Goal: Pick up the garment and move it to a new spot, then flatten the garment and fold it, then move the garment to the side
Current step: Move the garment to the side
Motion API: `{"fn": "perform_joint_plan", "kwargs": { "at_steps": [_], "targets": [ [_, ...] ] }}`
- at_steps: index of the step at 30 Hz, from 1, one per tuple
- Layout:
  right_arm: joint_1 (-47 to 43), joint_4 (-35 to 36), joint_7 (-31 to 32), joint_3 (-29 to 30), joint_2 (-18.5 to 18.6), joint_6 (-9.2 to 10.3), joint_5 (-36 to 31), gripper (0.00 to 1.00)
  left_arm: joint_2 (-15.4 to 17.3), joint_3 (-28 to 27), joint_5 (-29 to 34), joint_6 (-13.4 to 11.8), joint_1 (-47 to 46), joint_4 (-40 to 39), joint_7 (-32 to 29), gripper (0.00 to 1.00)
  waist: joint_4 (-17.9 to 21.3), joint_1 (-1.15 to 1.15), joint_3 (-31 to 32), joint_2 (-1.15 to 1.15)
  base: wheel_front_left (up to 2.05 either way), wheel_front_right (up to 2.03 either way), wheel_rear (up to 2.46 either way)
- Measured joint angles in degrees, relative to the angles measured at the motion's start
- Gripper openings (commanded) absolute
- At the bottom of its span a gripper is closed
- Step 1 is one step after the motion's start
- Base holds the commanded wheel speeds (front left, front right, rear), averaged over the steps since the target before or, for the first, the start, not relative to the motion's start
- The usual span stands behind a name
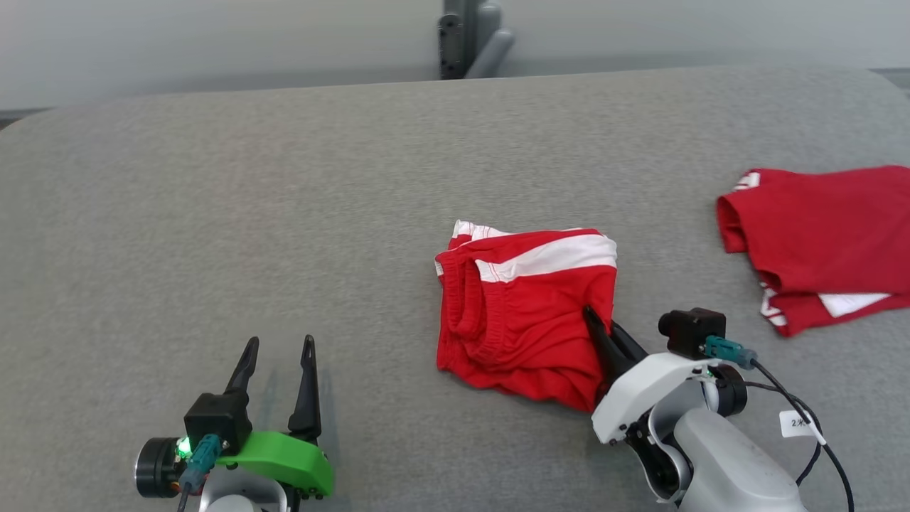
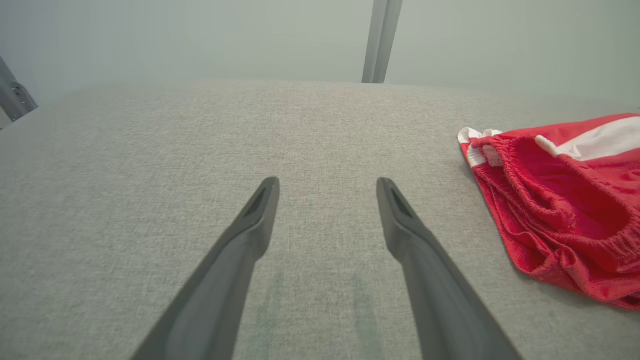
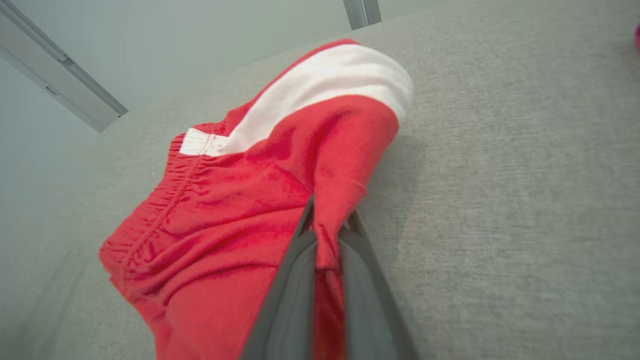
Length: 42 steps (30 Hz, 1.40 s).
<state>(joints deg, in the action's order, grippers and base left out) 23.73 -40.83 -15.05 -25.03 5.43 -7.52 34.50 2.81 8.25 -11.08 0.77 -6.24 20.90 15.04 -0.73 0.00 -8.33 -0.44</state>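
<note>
The garment (image 1: 522,306) is a pair of red shorts with white stripes, lying folded near the middle of the grey table (image 1: 284,213). My right gripper (image 1: 601,328) is at its right edge, shut on a fold of the red cloth; in the right wrist view the garment (image 3: 280,180) is pinched between the two fingers (image 3: 327,225). My left gripper (image 1: 277,345) stands open at the lower left, well clear of the garment, with bare table between its fingers (image 2: 327,187). The garment's elastic waistband (image 2: 565,200) shows at the right of the left wrist view.
A second red and white garment (image 1: 817,242) lies at the table's right edge. A grey post (image 1: 469,39) rises behind the far edge of the table. Bare table surface spreads left and back of the shorts.
</note>
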Motion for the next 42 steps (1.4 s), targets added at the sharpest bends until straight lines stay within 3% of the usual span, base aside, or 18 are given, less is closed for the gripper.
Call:
{"fn": "perform_joint_plan", "kwargs": {
  "at_steps": [8,9,16,22,27,33,42],
  "targets": [
    [-1.5,1.8,0.0,-1.3,-0.7,0.00,-1.1,0.00,0.0,0.0,1.1,0.8,-1.2,0.4,0.0,1.00,12.1,0.00,0.6,0.00,0.00,0.00,0.00],
    [-1.5,1.8,0.0,-1.3,-0.7,0.00,-1.1,0.00,0.0,0.0,1.1,0.8,-1.2,0.4,0.0,1.00,12.1,0.00,0.6,0.00,0.00,0.00,0.00],
    [-2.0,3.0,0.0,-3.7,-1.0,0.01,-1.6,0.00,0.0,0.3,1.7,1.7,-2.5,0.5,0.0,1.00,21.8,0.00,0.5,0.00,0.00,0.00,0.00],
    [1.6,2.7,0.0,-7.0,0.6,0.01,-3.1,0.00,-0.1,1.3,2.0,2.1,-3.8,0.7,0.0,1.00,26.5,0.00,-0.9,0.00,0.00,0.00,0.00],
    [9.4,0.9,0.0,-10.0,4.2,0.00,-4.1,0.00,-0.1,1.9,2.4,2.3,-4.8,1.1,0.0,1.00,25.8,0.00,-2.1,0.00,0.00,0.00,0.00],
    [19.3,-4.0,0.0,-11.1,9.4,-0.01,-4.4,0.00,-0.1,1.7,3.1,2.2,-5.3,0.9,0.0,1.00,21.2,0.00,-3.3,0.00,0.00,0.00,0.00],
    [27.3,-20.7,0.0,-3.3,19.4,-0.02,-7.1,0.00,0.0,1.4,4.1,2.0,-5.8,0.1,0.0,1.00,11.4,0.00,-5.9,0.00,0.00,0.00,0.00]
  ]
}}
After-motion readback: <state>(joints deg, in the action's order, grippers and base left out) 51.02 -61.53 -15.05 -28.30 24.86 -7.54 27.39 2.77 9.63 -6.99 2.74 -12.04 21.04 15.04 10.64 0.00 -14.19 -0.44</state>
